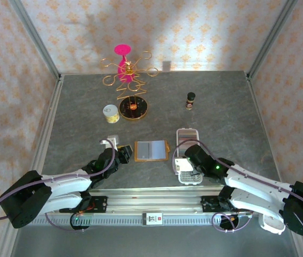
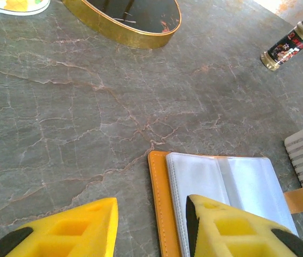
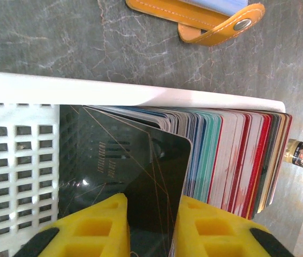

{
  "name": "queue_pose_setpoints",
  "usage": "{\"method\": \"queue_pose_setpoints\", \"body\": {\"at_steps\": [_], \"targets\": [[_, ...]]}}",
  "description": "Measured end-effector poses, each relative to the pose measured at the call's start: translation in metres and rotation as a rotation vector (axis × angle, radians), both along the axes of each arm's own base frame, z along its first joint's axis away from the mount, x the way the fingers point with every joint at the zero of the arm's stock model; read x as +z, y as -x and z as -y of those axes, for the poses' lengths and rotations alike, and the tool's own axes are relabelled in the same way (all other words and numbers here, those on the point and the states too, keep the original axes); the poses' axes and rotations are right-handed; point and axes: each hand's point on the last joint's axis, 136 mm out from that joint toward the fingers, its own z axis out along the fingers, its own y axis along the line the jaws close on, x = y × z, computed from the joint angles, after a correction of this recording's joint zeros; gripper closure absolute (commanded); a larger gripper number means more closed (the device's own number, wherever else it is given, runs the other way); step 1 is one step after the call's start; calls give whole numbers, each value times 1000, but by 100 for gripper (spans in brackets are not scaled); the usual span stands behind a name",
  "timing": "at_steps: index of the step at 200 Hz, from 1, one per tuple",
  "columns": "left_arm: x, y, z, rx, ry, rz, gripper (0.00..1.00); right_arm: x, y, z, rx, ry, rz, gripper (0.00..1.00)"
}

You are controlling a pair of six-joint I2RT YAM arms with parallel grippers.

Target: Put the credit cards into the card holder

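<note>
The white tray (image 3: pixel 17 155) lay just ahead of the right jaws. One end was packed with cards (image 3: pixel 232 155) standing on edge (blue, teal, red and white edges showed). A dark card (image 3: pixel 119 160) leaned apart from that row, its near end between the right jaws. They stood narrow, but I could not tell whether they pinched it. Beyond the tray lay the orange wallet (image 3: pixel 162 9). The left jaws hung half open over the table (image 2: pixel 87 123), holding nothing. The wallet's orange edge lay between them, and its clear pockets (image 2: pixel 221 182) spread open just ahead.
</note>
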Motion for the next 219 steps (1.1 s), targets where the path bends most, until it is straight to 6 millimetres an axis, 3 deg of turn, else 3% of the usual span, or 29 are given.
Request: {"method": "queue_pose_setpoints", "body": {"at_steps": [73, 134, 177, 219], "targets": [[0, 0, 1, -4, 2, -1, 60, 7, 5, 0, -10, -14, -35, 100], [1, 0, 2, -8, 7, 2, 58, 22, 21, -3, -22, -60, -135, 100], [4, 1, 5, -22, 20, 8, 52, 75, 32, -25, -28, -245, -208, 100], [3, 3, 9, -46, 28, 0, 45, 155, 42, -65, 13, -683, -216, 100]]}}
